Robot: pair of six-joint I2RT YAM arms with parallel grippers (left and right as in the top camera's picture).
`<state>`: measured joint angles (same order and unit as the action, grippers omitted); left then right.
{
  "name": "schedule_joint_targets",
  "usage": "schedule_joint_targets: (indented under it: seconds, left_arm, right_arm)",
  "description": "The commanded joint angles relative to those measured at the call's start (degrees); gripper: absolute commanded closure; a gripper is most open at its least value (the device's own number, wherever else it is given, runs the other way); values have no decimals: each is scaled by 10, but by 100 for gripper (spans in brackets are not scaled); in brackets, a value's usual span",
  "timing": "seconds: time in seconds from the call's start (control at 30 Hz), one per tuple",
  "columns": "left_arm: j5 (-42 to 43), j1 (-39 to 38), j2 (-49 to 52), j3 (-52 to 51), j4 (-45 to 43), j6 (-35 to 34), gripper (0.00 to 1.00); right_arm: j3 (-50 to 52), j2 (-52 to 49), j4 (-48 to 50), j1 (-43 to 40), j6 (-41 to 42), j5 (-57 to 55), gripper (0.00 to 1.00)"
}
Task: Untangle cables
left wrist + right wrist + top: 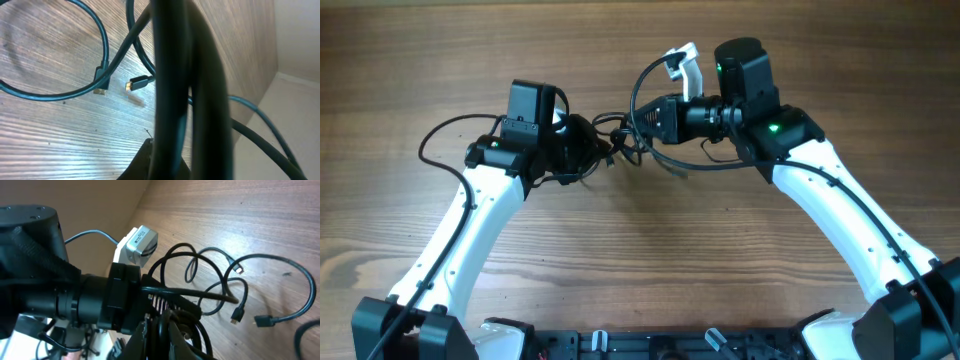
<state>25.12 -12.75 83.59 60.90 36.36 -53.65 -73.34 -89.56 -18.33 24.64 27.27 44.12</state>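
The cables (618,138) are thin black cords knotted in a small bundle between my two grippers at the table's middle. My left gripper (590,152) points right and is shut on the bundle's left side. In the left wrist view, cords (172,75) run straight up through its jaws (165,167), and two plug ends (101,84) hang above the wood beyond. My right gripper (638,122) points left and is shut on the bundle's right side. In the right wrist view its jaws (172,335) clamp cords (210,296), with loose loops and plug ends (237,314) hanging to the right.
The wooden table (640,260) lies below the bundle. One cord loop (645,75) arcs up beside the right arm's white camera mount (682,65). Another cord (705,165) trails right under the right arm. A thin wire (445,130) loops out left of the left arm.
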Motion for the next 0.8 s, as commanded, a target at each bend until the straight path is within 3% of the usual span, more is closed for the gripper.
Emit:
schedule_joint_targets:
  seconds: [0.0,0.13,0.23,0.33,0.47,0.5,0.57,0.7,0.77]
  left_arm:
    - [-158,9,36,-64,49,58,77]
    - [-86,9,16,-57,-6,153,67]
    - [-63,8,-56,-53,-45,256,55]
    - [-63,-4,-123,-53,-67,351,53]
    - [-65,-39,-171,-53,-114,415,49]
    - [-75,-45,-171,-53,-116,414,36]
    - [-119,-46,-162,-53,-75,370,28]
    - [-122,-46,-114,-53,78,193,33]
    - [-120,-46,-95,-53,134,127,24]
  right_arm:
    - [-57,75,41,-70,41,16,96]
    - [-57,54,-47,-77,0,-5,96]
    - [-57,28,-90,-77,-31,1,96]
    - [-57,15,-92,-77,-48,37,96]
    - [-57,8,-94,-77,-48,43,96]
    - [-57,8,-94,-77,-48,52,96]
    - [-57,8,-94,-77,-48,55,96]
    - [-57,8,-130,-77,-47,21,96]
    - [-57,8,-169,-76,-48,-22,96]
